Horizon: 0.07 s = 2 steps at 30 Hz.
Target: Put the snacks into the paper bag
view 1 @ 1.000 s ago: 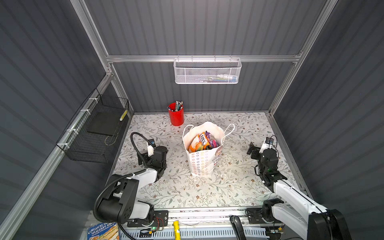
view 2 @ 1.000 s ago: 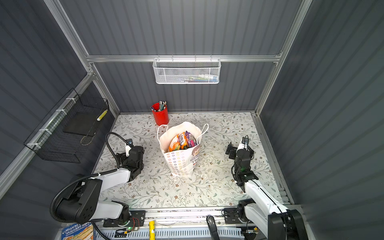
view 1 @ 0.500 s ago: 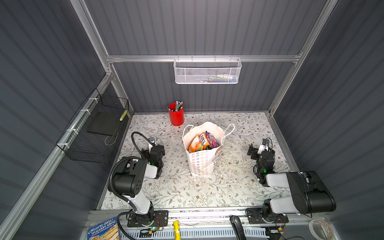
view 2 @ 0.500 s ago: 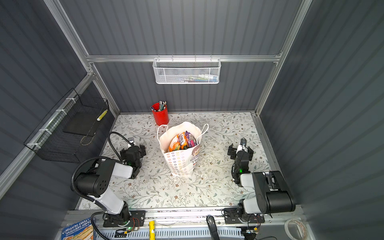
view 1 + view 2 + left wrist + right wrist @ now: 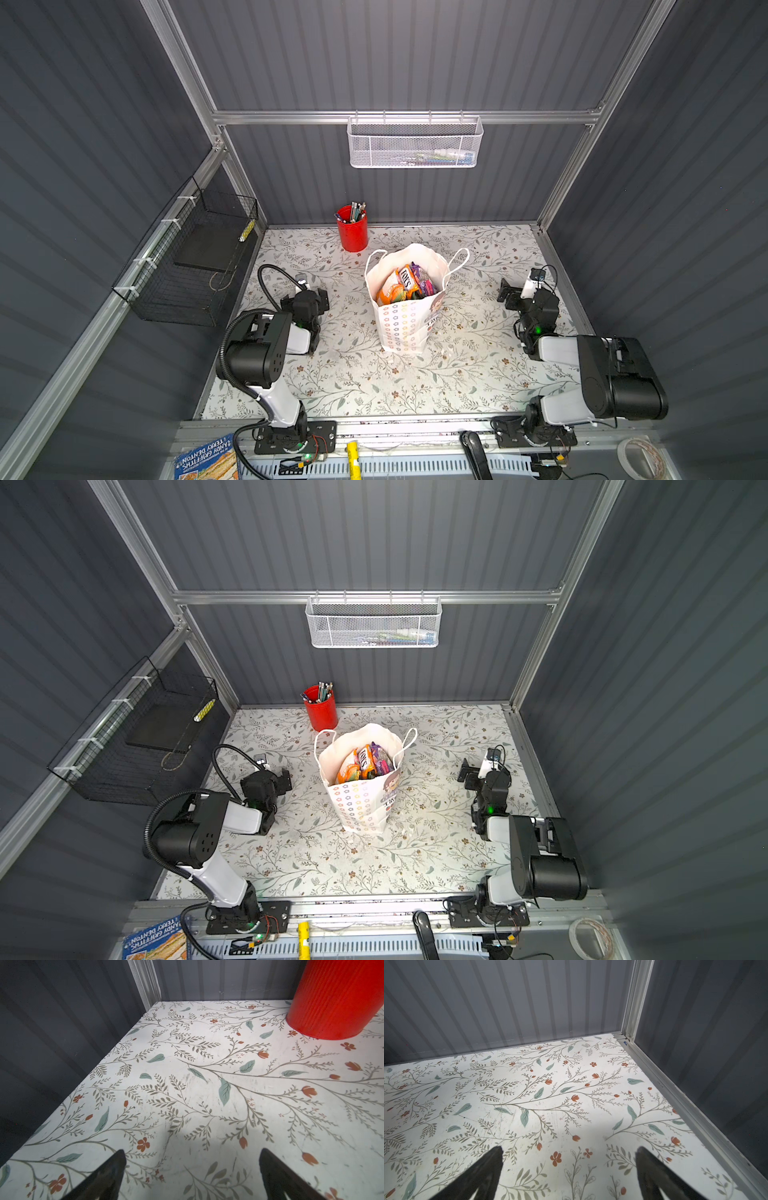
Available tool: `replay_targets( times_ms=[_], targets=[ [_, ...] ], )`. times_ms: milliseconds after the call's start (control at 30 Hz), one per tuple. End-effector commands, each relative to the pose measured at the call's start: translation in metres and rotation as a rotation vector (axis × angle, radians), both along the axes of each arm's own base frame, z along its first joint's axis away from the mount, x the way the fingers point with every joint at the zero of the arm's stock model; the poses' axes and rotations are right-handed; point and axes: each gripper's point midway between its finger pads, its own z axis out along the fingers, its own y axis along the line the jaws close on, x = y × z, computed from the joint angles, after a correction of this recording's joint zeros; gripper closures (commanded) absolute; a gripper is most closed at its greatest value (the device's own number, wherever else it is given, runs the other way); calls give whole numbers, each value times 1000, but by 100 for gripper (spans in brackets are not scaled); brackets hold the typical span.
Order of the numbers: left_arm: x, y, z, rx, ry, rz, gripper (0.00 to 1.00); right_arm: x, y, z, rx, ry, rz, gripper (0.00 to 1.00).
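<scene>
Hanging low over the worktop [image 5: 374, 386] near its left and right edges, the left fingers [image 5: 108, 1176] and right fingers [image 5: 483, 1172] are spread wide, with only bare floral surface between them and nothing held. At the middle of the worktop the paper bag [image 5: 405, 328] stands upright, well apart from both arms, with the snacks [image 5: 405, 286] packed inside its open mouth. Beyond it, the red cup [image 5: 352, 232] of pens stands near the far edge.
</scene>
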Motion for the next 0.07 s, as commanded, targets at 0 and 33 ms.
replay_targets(
  times_ms=[0,33],
  targets=[
    [7,-8,3,-17,-8,-50,0,0,5,0,3,2,31,1],
    [11,-26,3,-11,-3,-170,0,0,6,0,3,0,31,1]
  ],
)
